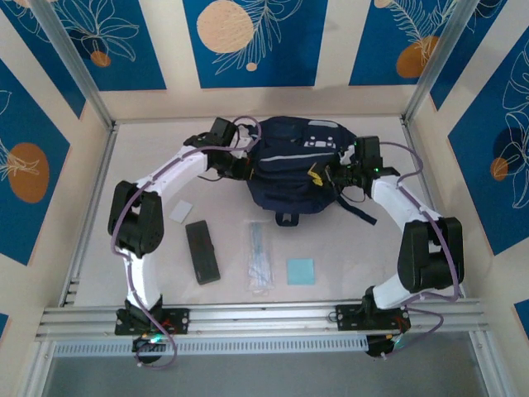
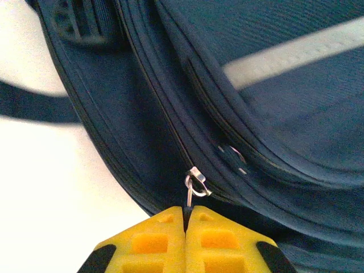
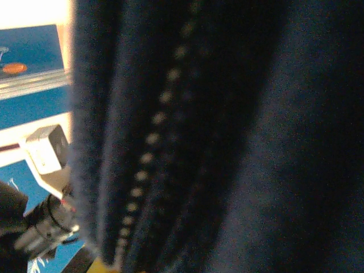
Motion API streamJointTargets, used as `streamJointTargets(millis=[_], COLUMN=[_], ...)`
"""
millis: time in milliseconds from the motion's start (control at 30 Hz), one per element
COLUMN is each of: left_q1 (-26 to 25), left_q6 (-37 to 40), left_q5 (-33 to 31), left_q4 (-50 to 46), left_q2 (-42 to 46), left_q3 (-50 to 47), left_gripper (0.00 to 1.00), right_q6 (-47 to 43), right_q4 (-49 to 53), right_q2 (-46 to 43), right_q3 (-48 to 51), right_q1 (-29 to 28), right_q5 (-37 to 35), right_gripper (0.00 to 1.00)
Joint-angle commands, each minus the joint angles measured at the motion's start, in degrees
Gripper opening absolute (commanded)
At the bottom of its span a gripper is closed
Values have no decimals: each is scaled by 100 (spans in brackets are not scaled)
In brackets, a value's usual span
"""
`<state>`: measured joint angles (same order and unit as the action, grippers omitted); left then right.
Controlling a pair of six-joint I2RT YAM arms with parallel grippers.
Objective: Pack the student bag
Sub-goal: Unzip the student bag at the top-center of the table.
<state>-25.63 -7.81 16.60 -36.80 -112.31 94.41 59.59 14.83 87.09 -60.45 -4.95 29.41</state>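
**Unzipping the backpack: grip, direction of pull, materials**

Top view. The backpack [image 1: 293,186] lies at the far middle of the bench [image 1: 355,248], its grey stripe [image 1: 279,160] facing up. My left pincer [image 1: 238,168] meets its left flank and my right pincer [image 1: 329,175] its right. On the near bench, well apart from the bag, lie a black case [image 1: 202,252], a clear packet [image 1: 260,258], a pale blue square [image 1: 300,270] and a white card [image 1: 181,211]. I take these to be the things to pack.

Left wrist view. The left pincer [image 2: 185,215] is pinched tight on the thin metal zip pull [image 2: 196,185], with its ribbed yellow fingers [image 2: 153,242] meeting edge to edge. I judge the step in hand to be drawing the zip open. To do it well I should pull along the curve of the zip, not away from the cloth, because so small and smooth a tab may slip out. The cloth is finely woven navy, soft and ridged with piping. The stripe is flat and matte.

Right wrist view. Dark, blurred cloth of the backpack [image 3: 256,142] sits hard against the lens, and a row of pale zip teeth [image 3: 153,131] runs down it. I cannot tell whether the right pincer is gripping cloth or standing apart. It ought to brace the bag against the pull, since limp cloth bunches ahead of a slider.
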Motion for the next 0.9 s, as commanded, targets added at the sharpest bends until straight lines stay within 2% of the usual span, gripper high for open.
streamJointTargets(millis=[0, 100, 233, 333, 467, 600, 700, 733, 800, 867], left_q1=[505, 728, 927, 925, 937, 906, 875, 853, 840, 830], left_q6=[934, 892, 281, -201, -859, -1227, -1338, -1382, -1510, -1636], left_q5=[-1000, -898, -996, -1411, -1917, -1518, -1111, -970, -754, -595], left_q4=[-53, 107, 273, 55, -46, 71, 196, 223, 247, 314], left_q2=[-258, -372, -729, -1230, -1619, -1505, -1197, -1070, -811, -486], left_q3=[221, 429, 977, 1624, 2016, 1908, 1598, 1485, 1234, 892], left_gripper=[0, 0, 0, 0, 0, 0, 0, 5, 31, 50], right_q6=[-1291, -1875, -2301, -2464, -2477, -2369, -2356, -2327, -2257, -2233], right_q4=[820, 1377, 1697, 1742, 1595, 1237, 1131, 1107, 1106, 1222], right_q2=[1, 165, 280, 343, 424, 702, 914, 988, 1127, 1220], right_q3=[-531, -886, -1039, -1013, -885, -932, -1135, -1206, -1340, -1494], right_q1=[238, 258, 258, 258, 254, 142, -6, -36, -49, -46], right_q5=[894, 1035, 1255, 1357, 1326, 1330, 1057, 905, 652, 386], right_gripper=[0, 0, 0, 0, 0, 0, 0, 0, 2, 12])
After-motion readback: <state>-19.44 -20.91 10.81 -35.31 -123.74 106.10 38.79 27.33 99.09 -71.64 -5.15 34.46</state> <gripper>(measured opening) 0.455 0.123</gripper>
